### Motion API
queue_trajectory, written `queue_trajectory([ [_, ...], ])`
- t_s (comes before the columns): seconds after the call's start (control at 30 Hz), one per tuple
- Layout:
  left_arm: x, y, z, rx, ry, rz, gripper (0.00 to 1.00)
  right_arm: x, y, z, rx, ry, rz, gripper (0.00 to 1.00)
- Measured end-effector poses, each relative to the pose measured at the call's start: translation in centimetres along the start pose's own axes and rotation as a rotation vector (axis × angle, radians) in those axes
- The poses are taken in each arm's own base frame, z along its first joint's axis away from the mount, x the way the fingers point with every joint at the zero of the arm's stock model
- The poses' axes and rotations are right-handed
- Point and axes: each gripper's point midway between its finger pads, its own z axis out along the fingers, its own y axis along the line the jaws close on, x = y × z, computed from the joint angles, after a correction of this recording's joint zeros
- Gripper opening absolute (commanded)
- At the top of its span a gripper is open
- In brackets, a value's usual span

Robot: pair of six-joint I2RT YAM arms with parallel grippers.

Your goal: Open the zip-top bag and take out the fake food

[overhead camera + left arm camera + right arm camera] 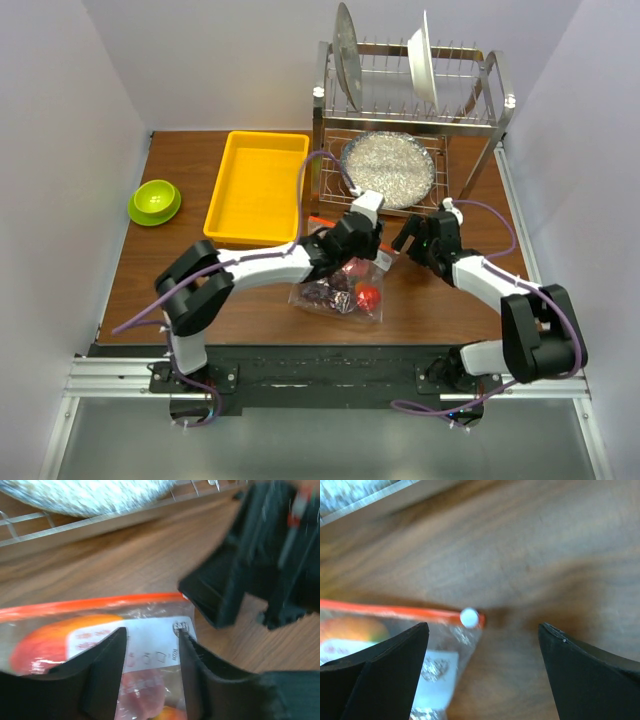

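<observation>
Left gripper (151,630) spread over the zip-top bag (318,300), perhaps touching it (view blurry). Right gripper (484,626) gapes wide by the zip's white slider (469,617). Fake food (367,297) sits inside.

Left pincer (151,652) parted, right pincer (482,650) spread wide, both reaching inward

A wooden bench (150,250) carries a yellow tray (257,187) toward the back, left of centre, its long side running front to back. A lime-green bowl (155,201) sits upright near the tray's left side. Just right of the tray stands a wire dish rack (390,90). A grey plate (347,55) and a white plate (424,58) stand on edge in its top tier, and a speckled silver dish (388,170) lies on its lower shelf.
</observation>
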Motion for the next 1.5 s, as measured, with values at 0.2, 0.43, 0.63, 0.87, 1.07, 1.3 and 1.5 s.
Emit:
queue_trajectory([
  [0.2, 5.0, -1.5, 0.5, -0.019, 0.088, 0.121, 0.26, -1.1, 1.0, 0.7, -0.020, -0.021, -0.008, 0.88],
  [0.43, 9.3, 2.0, -3.4, -0.058, 0.167, 0.153, 0.25, -0.7, 1.2, 0.5, -0.048, 0.001, -0.057, 0.86],
  [0.63, 10.8, 4.5, -8.8, -0.035, 0.186, 0.124, 0.25, 1.6, 2.7, -0.7, -0.143, 0.052, -0.135, 0.85],
  [0.87, 10.9, 5.0, -12.3, 0.037, 0.161, 0.059, 0.24, 8.2, 8.6, -3.2, -0.361, 0.197, -0.309, 0.70],
  [1.07, 12.5, 5.7, -13.3, 0.043, 0.185, 0.034, 0.24, 10.2, 8.5, -2.4, -0.369, 0.253, -0.338, 0.66],
  [1.3, 13.5, 6.3, -14.0, 0.038, 0.193, 0.004, 0.24, 11.1, 10.0, -1.4, -0.439, 0.289, -0.342, 0.56],
  [1.5, 13.7, 6.5, -14.3, 0.037, 0.193, -0.006, 0.24, 13.0, 10.2, -2.5, -0.523, 0.357, -0.312, 0.36],
])
